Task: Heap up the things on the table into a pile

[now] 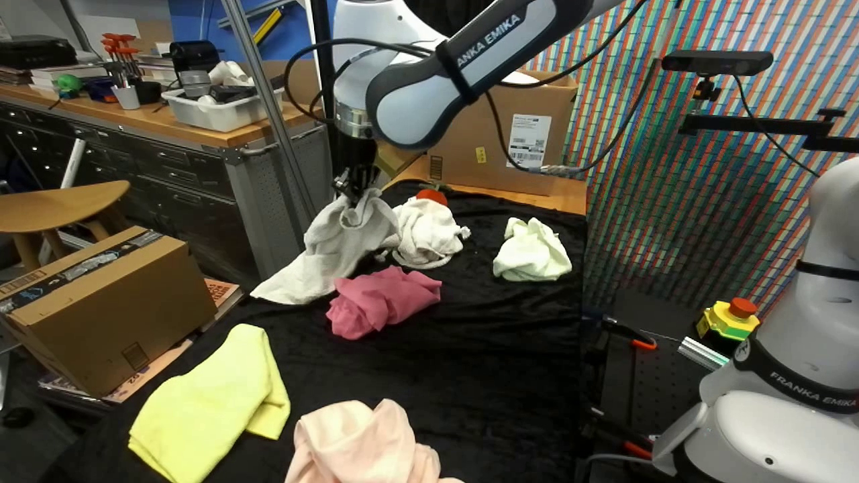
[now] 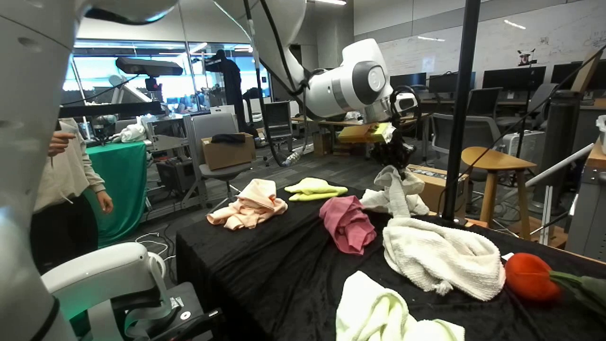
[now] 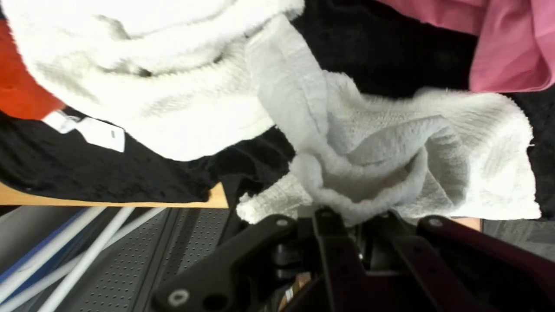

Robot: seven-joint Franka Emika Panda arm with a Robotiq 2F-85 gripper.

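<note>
We are gripping a white towel (image 1: 325, 251) in our end effector (image 3: 356, 219), it is hanging near the edge of the tabletop (image 1: 500, 355), a bunched white cloth (image 1: 429, 231) and a pink cloth (image 1: 384, 300) are lying near it, a pale green cloth (image 1: 532, 251), a yellow cloth (image 1: 209, 399) and a peach cloth (image 1: 356, 446) are lying farther off

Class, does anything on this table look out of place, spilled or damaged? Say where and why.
The red flower, lying beside a white cloth, looks out of place: everything else loose on the black cover appears to be cloth. No spill or damage shows.
</note>
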